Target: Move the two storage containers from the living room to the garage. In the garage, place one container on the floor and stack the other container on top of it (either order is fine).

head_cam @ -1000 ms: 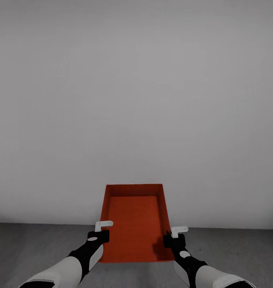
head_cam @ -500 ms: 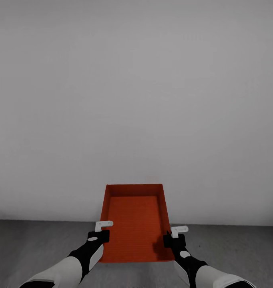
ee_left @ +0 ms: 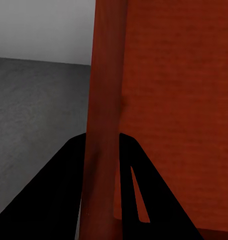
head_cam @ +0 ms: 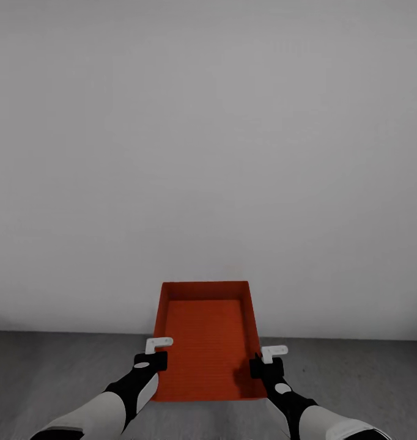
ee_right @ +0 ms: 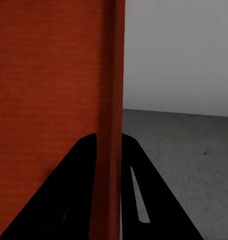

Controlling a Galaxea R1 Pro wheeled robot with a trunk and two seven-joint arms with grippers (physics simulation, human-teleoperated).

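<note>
1 storage container (head_cam: 205, 342) is held level between left gripper (head_cam: 152, 353) and right gripper (head_cam: 265, 360), jaws clamped on its side walls, above the garage floor (head_cam: 49, 373), which has widened slightly in view, suggesting placement nears.

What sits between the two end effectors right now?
The orange storage container: left end effector pinches its left wall, right end effector its right wall. Head view shows it; each wrist view shows a wall between fingers.

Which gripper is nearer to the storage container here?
Neither: it is a tie. The left gripper is clamped on the left side wall of the storage container, and the right gripper is clamped on its right side wall, each wall between its fingers.
</note>
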